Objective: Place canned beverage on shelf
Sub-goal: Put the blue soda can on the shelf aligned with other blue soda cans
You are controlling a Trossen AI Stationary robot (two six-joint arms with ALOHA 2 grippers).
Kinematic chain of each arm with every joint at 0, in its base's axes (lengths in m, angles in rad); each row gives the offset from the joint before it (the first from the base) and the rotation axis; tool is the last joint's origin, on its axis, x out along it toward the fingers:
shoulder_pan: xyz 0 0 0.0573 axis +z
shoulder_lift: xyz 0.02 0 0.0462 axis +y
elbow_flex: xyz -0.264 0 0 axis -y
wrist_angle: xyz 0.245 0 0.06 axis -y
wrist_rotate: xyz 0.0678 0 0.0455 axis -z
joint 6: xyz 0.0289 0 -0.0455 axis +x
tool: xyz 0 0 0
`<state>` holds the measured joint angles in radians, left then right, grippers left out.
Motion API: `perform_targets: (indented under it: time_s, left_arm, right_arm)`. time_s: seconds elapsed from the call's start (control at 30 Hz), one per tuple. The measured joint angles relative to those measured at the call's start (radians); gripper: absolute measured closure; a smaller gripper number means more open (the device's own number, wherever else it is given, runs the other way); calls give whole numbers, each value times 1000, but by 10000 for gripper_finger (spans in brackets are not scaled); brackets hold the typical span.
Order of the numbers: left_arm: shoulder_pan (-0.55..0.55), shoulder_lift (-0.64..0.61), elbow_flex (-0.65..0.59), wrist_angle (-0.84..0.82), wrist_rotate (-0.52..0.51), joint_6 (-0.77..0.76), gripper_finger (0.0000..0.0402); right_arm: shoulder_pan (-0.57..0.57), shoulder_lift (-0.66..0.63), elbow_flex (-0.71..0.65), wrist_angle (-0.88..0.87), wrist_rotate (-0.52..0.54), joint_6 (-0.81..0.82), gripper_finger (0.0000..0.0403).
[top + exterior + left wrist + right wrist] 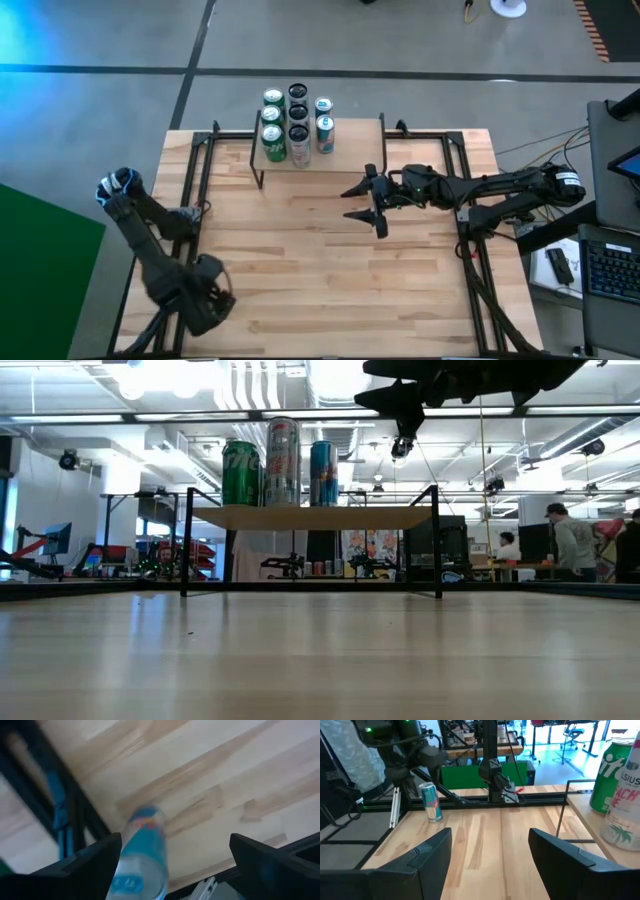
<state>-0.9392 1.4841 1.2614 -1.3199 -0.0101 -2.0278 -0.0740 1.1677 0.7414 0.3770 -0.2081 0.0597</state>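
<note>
A slim blue can (431,802) stands upright on the wooden table near its left edge. My left gripper (175,840) points down over it, open wide, and the can (142,855) shows between the fingers, close to one of them. In the high view the left gripper (208,300) hides the can. My right gripper (362,202) hangs open and level in front of the shelf (350,140), holding nothing. Several cans (295,125) stand on the left half of the shelf (310,517). I cannot tell whether my left gripper's nearer finger and the blue can touch. The other finger is well clear of the can, which stands on the table.
Black frame rails (190,230) run along the table's left and right sides. The shelf's right half (360,135) is bare wood. A green can and a pale one (620,790) show close by in the right wrist view. People sit and stand far behind the table (570,545).
</note>
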Motion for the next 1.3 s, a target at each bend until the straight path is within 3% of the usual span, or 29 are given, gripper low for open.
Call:
perform_targets:
  time_s: [0.23, 0.83, 1.03, 1.17, 1.3]
  left_arm:
    - [-149, 1, 13, -34, -3, -238, 52]
    - [-157, 48, -39, 10, 20, -242, 107]
    - [-157, 56, -48, 19, -28, -173, 147]
    - [-155, 74, -43, 22, -83, -51, 176]
    - [-143, 86, -42, 28, -142, 99, 177]
  right_arm:
    - [1, 0, -7, -6, 0, 21, 152]
    - [7, 0, -12, -7, 0, 38, 154]
    - [13, 0, -14, -6, 0, 39, 154]
    - [13, 0, -14, -6, 1, 47, 154]
    - [14, 0, -14, -6, 2, 48, 154]
